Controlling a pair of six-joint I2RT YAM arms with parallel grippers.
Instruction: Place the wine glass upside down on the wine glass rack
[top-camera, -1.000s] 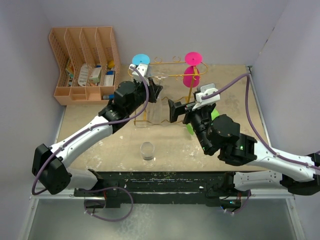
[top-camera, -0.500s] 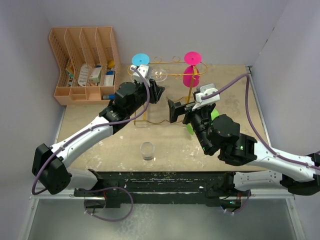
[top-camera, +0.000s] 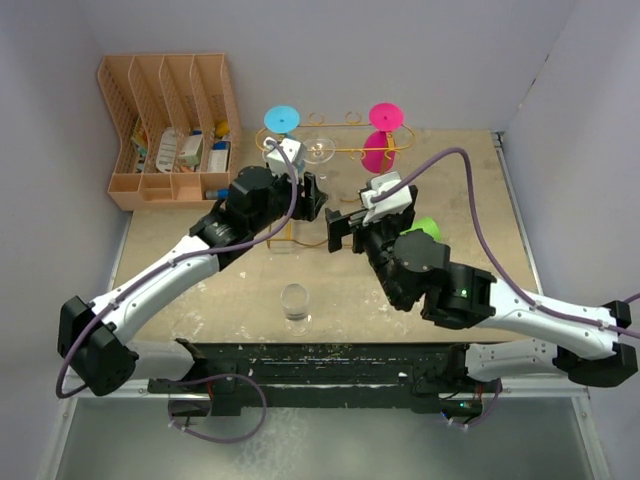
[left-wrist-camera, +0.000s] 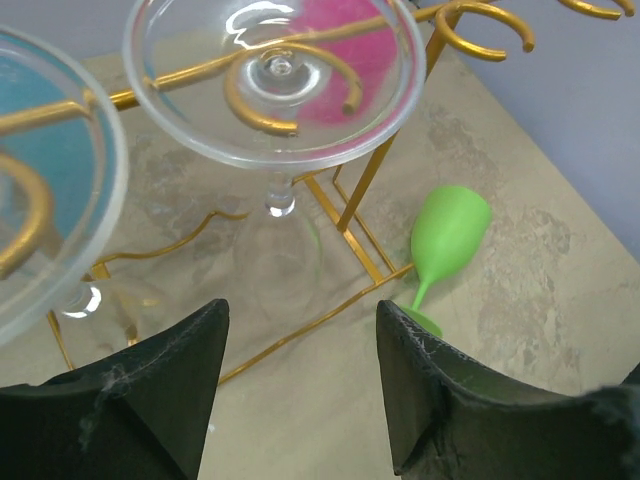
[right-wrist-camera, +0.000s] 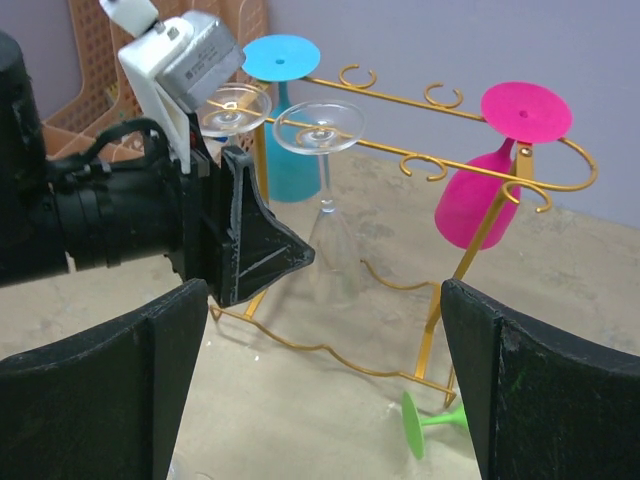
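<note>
left gripper (left-wrist-camera: 300, 335), clamped a second ago, now stands spread and empty just short of the wine glass (left-wrist-camera: 270, 75), which hangs upside down by its foot in a loop of the golden wine glass rack (left-wrist-camera: 363, 190), so the placing looks done.

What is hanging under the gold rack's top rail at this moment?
Four glasses hang upside down: a blue glass, the clear wine glass in full view, a second clear glass partly covered by the left gripper, and a pink glass.
</note>
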